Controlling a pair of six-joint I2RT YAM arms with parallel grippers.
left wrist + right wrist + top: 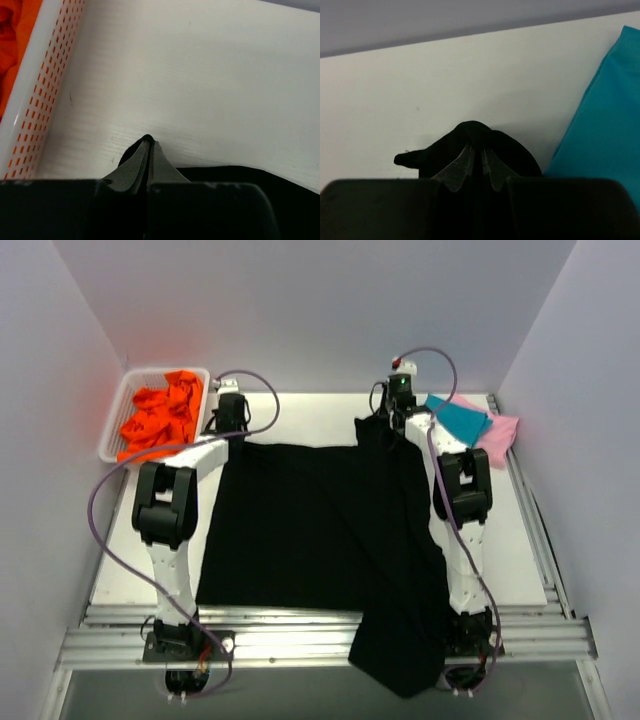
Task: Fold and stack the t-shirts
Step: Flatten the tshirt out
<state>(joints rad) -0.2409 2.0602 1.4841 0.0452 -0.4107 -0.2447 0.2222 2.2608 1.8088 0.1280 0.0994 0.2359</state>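
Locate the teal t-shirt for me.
Top view: the teal t-shirt lies at the table's far right corner, partly over the pink t-shirt, just right of the right end effector.

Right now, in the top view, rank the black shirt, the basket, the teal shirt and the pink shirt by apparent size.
1. black t-shirt
2. basket
3. teal t-shirt and pink t-shirt: alike; teal covers part of pink.
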